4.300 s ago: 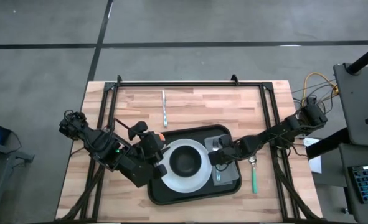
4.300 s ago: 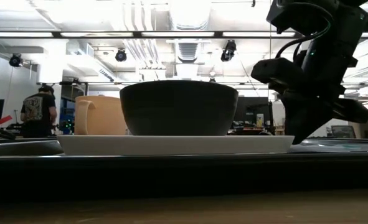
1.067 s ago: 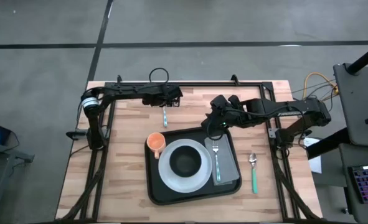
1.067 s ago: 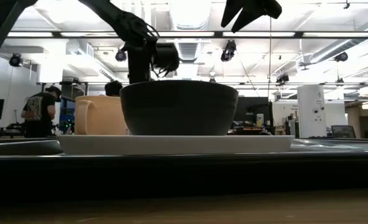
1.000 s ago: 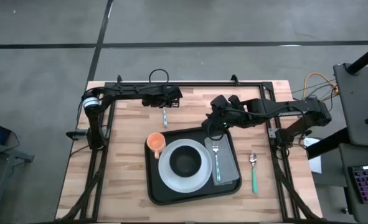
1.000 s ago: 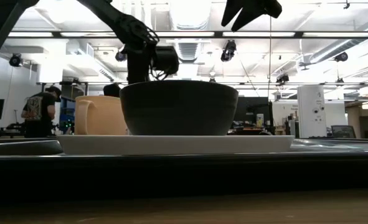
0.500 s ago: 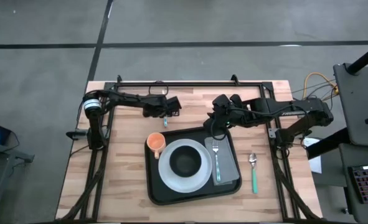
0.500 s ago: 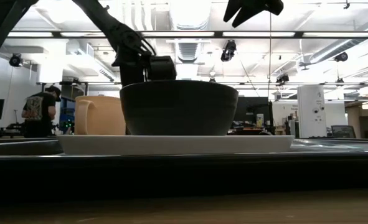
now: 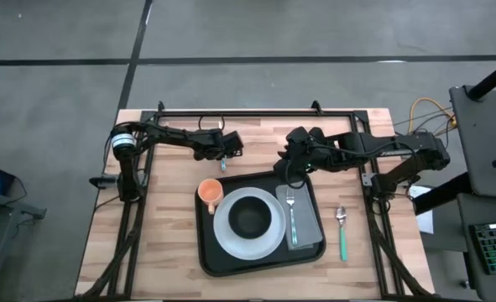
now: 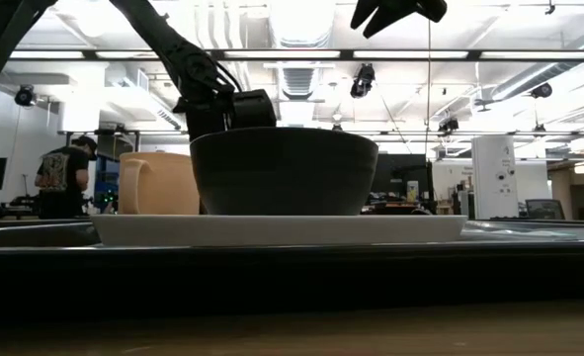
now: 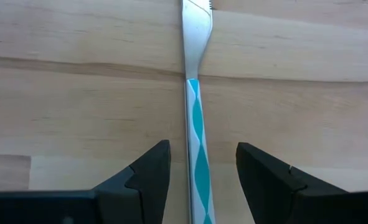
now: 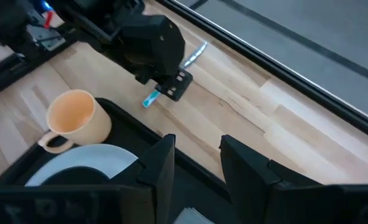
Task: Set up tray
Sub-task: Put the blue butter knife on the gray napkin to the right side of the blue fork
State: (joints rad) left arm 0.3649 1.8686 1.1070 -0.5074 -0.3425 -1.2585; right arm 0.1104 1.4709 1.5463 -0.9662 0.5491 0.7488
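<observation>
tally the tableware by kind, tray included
tray: 1
plate: 1
bowl: 1
mug: 1
napkin: 1
fork: 1
spoon: 1
knife: 1
total: 8

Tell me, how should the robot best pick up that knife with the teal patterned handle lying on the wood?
Probably by the handle of the knife, from straight above. It lies flat on the table, so only its narrow sides offer a grip. The left gripper already hangs over it with its jaws open, one on each side of the handle.
</observation>
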